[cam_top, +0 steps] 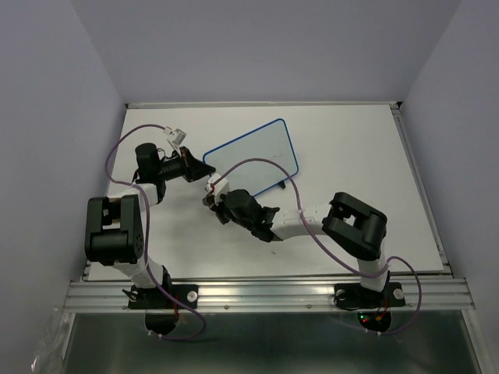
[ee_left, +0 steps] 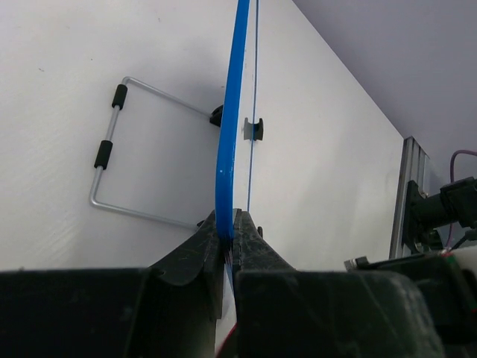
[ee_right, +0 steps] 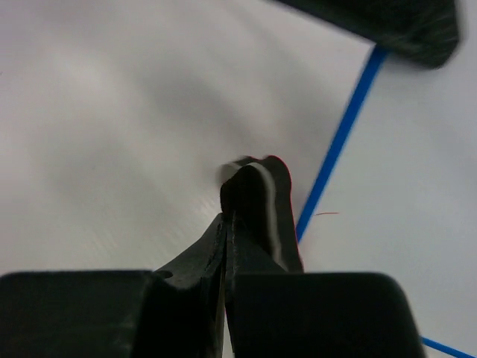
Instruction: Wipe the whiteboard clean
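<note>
1. The whiteboard (cam_top: 257,152) sits in the upper middle of the top view, over the white table (cam_top: 359,156). It's turned at an angle, so its left corner points toward the left arm.
2. The left gripper (cam_top: 196,167) is clamped tight on that left corner. In the left wrist view the blue frame runs edge-on straight up from between the fingers.
3. That same view shows a wire stand (ee_left: 112,149) with two black sleeves at the left of the frame, joined to the board's back.
4. The right gripper (cam_top: 212,195) is just below the board's left corner, pinched down on a small black eraser (ee_right: 257,190).
5. In the right wrist view the eraser is just left of the blue frame line. It's blurry there, so I can't tell if it's touching the board.
</note>
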Tool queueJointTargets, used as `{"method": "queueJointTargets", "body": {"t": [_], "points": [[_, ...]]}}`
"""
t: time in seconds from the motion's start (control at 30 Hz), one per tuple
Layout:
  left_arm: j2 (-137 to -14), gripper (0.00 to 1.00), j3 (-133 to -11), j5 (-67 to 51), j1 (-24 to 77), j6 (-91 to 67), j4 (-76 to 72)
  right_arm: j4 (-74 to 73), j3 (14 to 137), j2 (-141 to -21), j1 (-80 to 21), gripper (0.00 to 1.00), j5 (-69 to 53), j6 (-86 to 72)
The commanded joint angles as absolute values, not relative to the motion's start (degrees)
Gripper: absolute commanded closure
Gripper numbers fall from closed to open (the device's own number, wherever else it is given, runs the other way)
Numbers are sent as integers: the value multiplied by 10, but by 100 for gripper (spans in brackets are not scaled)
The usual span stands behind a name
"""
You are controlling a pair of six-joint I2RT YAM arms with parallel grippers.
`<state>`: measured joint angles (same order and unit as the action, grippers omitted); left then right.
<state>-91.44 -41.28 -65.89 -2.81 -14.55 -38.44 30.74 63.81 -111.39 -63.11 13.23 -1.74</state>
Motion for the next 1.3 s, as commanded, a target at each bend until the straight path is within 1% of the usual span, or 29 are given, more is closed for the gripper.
{"method": "queueJointTargets", "body": {"t": [0.0, 0.27, 0.43, 0.57, 0.6, 0.63, 0.67, 0.73, 0.77, 0.8, 0.83, 0.87, 0.9, 0.93, 1.03, 1.07, 1.1, 1.13, 1.17, 1.2, 1.23, 1.27], "points": [[-920, 100, -404, -590, -26, -88, -370, 269, 630, -1133, -641, 99, 112, -42], [-920, 100, -405, -589, -26, -89, -370, 273, 611, -1094, -641, 99, 145, -41], [-920, 100, -406, -586, -27, -91, -370, 257, 576, -1024, -641, 99, 135, -72], [-918, 100, -407, -578, -26, -94, -368, 202, 530, -959, -641, 99, 131, -127], [-915, 97, -407, -577, -26, -94, -368, 188, 512, -948, -641, 98, 137, -140], [-914, 88, -406, -576, -26, -95, -367, 177, 500, -935, -641, 98, 141, -151], [-912, 84, -404, -573, -26, -96, -367, 155, 489, -908, -641, 98, 144, -170], [-906, 72, -402, -570, -26, -96, -367, 119, 453, -882, -641, 98, 155, -191], [-904, 71, -401, -569, -26, -95, -365, 106, 441, -854, -641, 97, 160, -211], [-902, 60, -400, -567, -26, -95, -365, 91, 422, -841, -641, 96, 168, -219], [-899, 53, -401, -564, -26, -97, -363, 55, 414, -829, -641, 96, 175, -228], [-897, 49, -401, -564, -26, -97, -362, 39, 405, -808, -641, 95, 182, -247], [-895, 41, -401, -563, -26, -97, -361, 25, 396, -799, -641, 95, 197, -251], [-891, 37, -401, -559, -26, -98, -359, 11, 388, -791, -641, 95, 205, -259], [-875, 32, -399, -554, -26, -100, -355, -32, 359, -766, -641, 92, 217, -284], [-861, 30, -396, -548, -26, -102, -353, -43, 349, -761, -641, 86, 218, -297], [-853, 26, -394, -545, -26, -105, -353, -47, 345, -756, -641, 80, 220, -302], [-845, 23, -390, -543, -26, -107, -352, -51, 342, -753, -641, 71, 221, -308], [-834, 11, -388, -540, -26, -108, -349, -52, 340, -750, -641, 55, 223, -315], [-811, 1, -384, -534, -26, -112, -348, -54, 339, -747, -641, 47, 225, -320], [-798, 1, -378, -527, -27, -119, -345, -57, 341, -737, -641, 40, 234, -322], [-771, 1, -374, -513, -26, -123, -345, -59, 345, -730, -641, 24, 237, -323]]}}
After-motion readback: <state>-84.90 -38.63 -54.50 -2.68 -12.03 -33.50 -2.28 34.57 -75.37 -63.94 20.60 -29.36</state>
